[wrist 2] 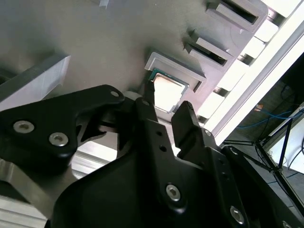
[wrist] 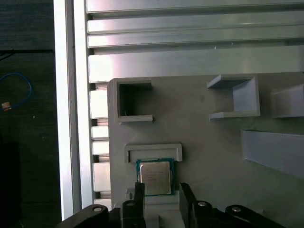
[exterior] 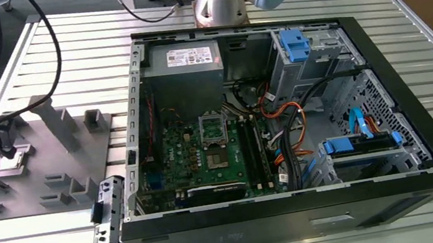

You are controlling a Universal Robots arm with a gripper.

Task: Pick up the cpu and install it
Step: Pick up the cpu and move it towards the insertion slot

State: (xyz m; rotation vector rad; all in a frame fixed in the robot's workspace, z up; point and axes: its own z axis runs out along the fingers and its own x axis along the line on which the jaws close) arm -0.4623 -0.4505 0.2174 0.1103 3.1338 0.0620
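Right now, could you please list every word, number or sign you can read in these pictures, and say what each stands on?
No text here can be read.
Label on the power supply: there is print, but it is too small to read.
Top of the cpu: faint markings in the first wrist view, too blurred to read.
Motherboard: any markings are too small to tell.

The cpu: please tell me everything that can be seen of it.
The cpu is a small flat square chip: pale silvery metal top, thin green rim. It lies flat in a shallow seat of the grey fixture, beside a raised lip. The open gripper has one finger on either side of it; whether they touch it cannot be told.
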